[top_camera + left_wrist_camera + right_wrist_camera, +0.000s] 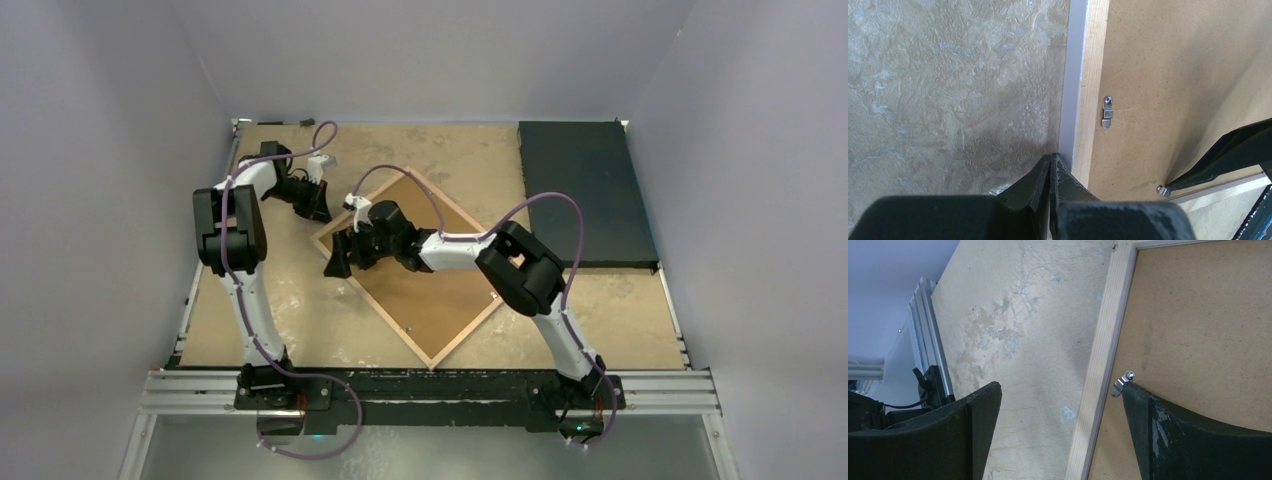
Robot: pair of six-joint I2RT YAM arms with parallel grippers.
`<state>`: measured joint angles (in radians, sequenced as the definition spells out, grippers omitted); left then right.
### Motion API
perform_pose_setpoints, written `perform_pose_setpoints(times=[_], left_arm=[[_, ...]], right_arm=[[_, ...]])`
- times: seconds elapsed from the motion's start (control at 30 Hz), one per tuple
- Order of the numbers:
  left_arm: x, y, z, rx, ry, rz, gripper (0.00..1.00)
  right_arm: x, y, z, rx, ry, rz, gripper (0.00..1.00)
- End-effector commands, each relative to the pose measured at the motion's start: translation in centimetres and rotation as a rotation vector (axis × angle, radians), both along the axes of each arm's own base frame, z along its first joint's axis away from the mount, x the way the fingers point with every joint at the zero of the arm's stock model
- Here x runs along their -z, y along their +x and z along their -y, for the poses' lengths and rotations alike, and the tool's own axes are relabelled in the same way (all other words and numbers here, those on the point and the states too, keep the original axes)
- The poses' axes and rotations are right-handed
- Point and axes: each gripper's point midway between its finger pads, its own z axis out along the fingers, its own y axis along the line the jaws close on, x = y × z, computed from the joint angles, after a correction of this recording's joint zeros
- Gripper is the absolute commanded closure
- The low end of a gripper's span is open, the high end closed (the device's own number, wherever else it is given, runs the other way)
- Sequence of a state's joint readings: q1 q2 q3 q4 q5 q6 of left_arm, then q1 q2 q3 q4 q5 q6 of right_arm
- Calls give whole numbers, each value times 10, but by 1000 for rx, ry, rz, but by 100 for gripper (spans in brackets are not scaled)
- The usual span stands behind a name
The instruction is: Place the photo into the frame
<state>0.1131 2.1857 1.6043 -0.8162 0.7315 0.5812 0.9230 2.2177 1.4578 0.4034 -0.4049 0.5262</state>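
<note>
The frame (466,335) lies face down and turned like a diamond in the middle of the table, its light wood back edge (1089,75) around a plain brown backing board (430,300). The photo is hidden. My left gripper (322,212) is shut and holds nothing, its tips (1050,156) down at the frame's silver outer side. My right gripper (1060,387) stands open across the frame's wood edge (1103,350): one finger is over the table, the other (1168,430) is on the backing board against a small metal clip (1121,382).
A black rectangular mat (585,190) lies at the back right. A second metal clip (1107,112) sits on the backing board near the left gripper. Grey walls close in three sides, and an aluminium rail (430,385) runs along the near edge.
</note>
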Motion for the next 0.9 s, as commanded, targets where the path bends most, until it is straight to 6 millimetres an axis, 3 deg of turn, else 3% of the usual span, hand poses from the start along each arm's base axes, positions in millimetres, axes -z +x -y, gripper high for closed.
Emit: perform_pose_setpoints(times=[0.0, 0.87], left_arm=[[-4, -14, 4, 19, -15, -25, 100], [-6, -16, 5, 23, -21, -21, 100]], right_arm=[[-8, -14, -3, -23, 22, -15, 7], [-9, -13, -13, -2, 59, -37, 8]])
